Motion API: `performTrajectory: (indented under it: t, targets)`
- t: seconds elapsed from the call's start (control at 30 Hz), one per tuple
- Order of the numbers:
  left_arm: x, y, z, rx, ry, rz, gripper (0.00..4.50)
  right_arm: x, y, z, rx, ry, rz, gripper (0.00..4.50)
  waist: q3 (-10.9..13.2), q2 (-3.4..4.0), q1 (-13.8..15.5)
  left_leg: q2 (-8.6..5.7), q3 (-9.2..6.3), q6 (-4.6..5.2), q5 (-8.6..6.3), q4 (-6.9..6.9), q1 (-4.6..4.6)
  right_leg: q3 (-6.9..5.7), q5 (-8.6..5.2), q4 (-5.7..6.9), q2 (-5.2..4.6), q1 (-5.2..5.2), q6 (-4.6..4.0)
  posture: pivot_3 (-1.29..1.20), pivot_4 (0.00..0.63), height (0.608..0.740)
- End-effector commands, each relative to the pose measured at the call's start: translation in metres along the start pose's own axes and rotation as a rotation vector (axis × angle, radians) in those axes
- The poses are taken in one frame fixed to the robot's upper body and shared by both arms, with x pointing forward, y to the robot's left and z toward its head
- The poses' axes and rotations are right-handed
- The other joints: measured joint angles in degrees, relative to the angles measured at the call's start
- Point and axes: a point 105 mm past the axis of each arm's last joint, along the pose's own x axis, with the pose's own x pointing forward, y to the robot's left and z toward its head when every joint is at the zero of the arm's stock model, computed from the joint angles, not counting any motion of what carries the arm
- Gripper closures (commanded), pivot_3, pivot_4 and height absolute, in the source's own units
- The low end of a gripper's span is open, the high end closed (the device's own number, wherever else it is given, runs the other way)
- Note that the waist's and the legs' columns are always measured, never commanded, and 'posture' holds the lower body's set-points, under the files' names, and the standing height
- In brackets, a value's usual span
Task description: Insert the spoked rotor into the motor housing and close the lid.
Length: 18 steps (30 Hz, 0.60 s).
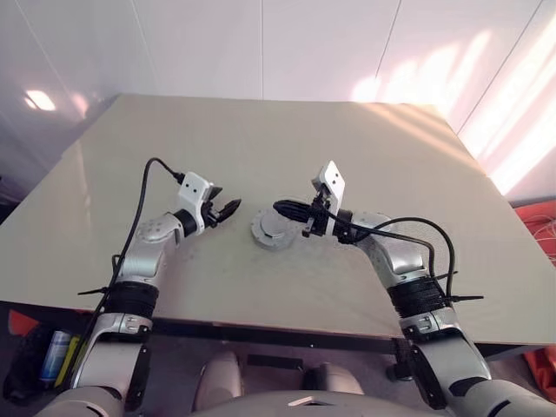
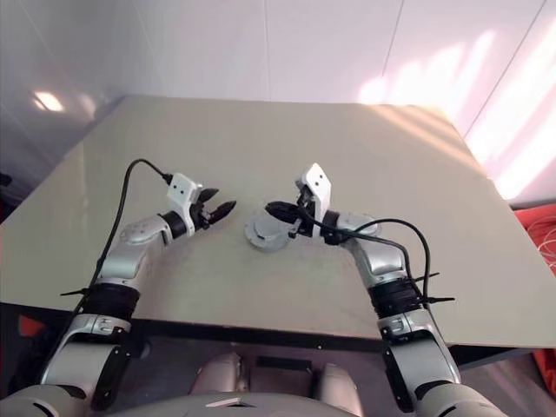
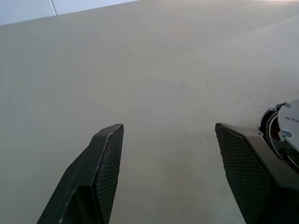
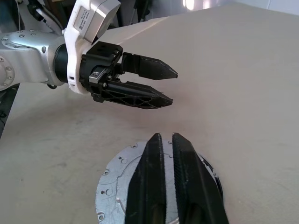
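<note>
Left eye view: beige table (image 1: 287,156), white walls (image 1: 200,43).

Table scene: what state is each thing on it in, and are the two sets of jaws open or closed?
Lid: lying flat on the motor housing, light grey face up.
Motor housing: on the table, covered by the lid, dark rim showing.
Left gripper: jaws open, holding nothing.
Right gripper: above the lid, jaws nearly closed, nothing between them.

Tabletop (image 1: 365,156): a broad, matte beige surface spreading beneath and ahead of both hands, bare along its far half. White panelled wall (image 1: 261,43) beyond its far edge, with patches of sunlight ahead of the right hand, toward its outer side.
</note>
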Motion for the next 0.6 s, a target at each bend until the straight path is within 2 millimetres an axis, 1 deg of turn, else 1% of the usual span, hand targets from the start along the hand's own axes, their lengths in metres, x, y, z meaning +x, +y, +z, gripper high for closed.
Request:
performTrajectory:
  t: [0.03, 0.07, 0.13, 0.2, 0.27, 0.33, 0.37, 0.5, 0.6]
  targets:
    - [0.002, 0.002, 0.02, 0.036, -0.06, -0.007, 1.16, 0.0, 0.006, 0.0, -0.092, 0.025, 0.037, 3.25, 0.0, 0.0, -0.02, 0.0, 0.01, 0.01, 0.0, 0.0, -0.09, 0.0, 0.0, -0.01, 0.0, -0.1, 0.0, 0.0, 0.0, 0.74]
    - [0.002, 0.002, 0.022, 0.037, -0.061, -0.009, 1.16, 0.001, 0.007, 0.0, -0.1, 0.028, 0.042, 2.8, 0.0, 0.0, -0.03, 0.0, 0.02, 0.01, 0.0, 0.01, -0.23, 0.0, 0.0, -0.02, 0.0, -0.23, 0.0, 0.0, 0.0, 0.74]
    - [0.001, 0.002, 0.025, 0.04, -0.064, -0.011, 1.16, 0.001, 0.007, -0.001, -0.098, 0.027, 0.043, 2.22, 0.0, 0.0, -0.06, 0.0, 0.03, 0.01, 0.0, 0.0, -0.35, 0.0, 0.01, -0.01, 0.0, -0.36, -0.01, 0.0, 0.0, 0.74]
    - [0.0, 0.001, 0.028, 0.043, -0.066, -0.014, 1.16, 0.002, 0.007, -0.004, -0.098, 0.036, 0.046, 1.49, 0.0, 0.0, -0.06, 0.01, 0.03, 0.02, 0.0, 0.0, -0.36, 0.0, 0.01, -0.01, 0.0, -0.37, -0.01, 0.0, 0.0, 0.74]
    - [0.0, 0.0, 0.03, 0.045, -0.067, -0.014, 1.16, 0.003, 0.006, -0.005, -0.098, 0.038, 0.045, 0.87, 0.0, 0.0, -0.05, 0.01, 0.04, 0.02, 0.0, 0.0, -0.35, 0.0, 0.0, -0.01, 0.0, -0.36, -0.01, 0.0, 0.0, 0.74]
    - [-0.001, 0.0, 0.031, 0.046, -0.066, -0.013, 1.16, 0.006, 0.001, -0.005, -0.105, 0.04, 0.008, 0.12, 0.0, 0.0, -0.07, 0.01, 0.04, 0.02, 0.0, 0.01, -0.31, 0.0, 0.0, -0.01, 0.0, -0.33, -0.01, 0.0, 0.0, 0.74]
    - [-0.001, -0.001, 0.031, 0.047, -0.065, -0.012, 1.16, 0.007, 0.001, -0.007, -0.112, 0.053, 0.007, 0.02, 0.0, 0.0, -0.07, 0.01, 0.04, 0.01, 0.0, 0.01, -0.31, 0.0, 0.01, 0.0, 0.0, -0.33, -0.02, 0.0, 0.0, 0.74]
    - [-0.002, -0.001, 0.032, 0.047, -0.063, -0.006, 1.16, 0.009, 0.005, -0.011, -0.114, 0.071, 0.035, 0.02, 0.0, 0.0, -0.08, 0.01, 0.04, 0.01, 0.0, 0.01, -0.31, 0.0, 0.01, 0.01, 0.0, -0.33, -0.02, 0.0, 0.0, 0.74]
    - [-0.002, -0.001, 0.032, 0.047, -0.062, -0.002, 1.16, 0.01, 0.005, -0.016, -0.112, 0.081, 0.032, 0.02, 0.0, 0.0, -0.08, 0.01, 0.04, 0.01, 0.0, 0.0, -0.32, 0.0, 0.01, 0.01, 0.0, -0.34, -0.02, 0.0, 0.0, 0.74]
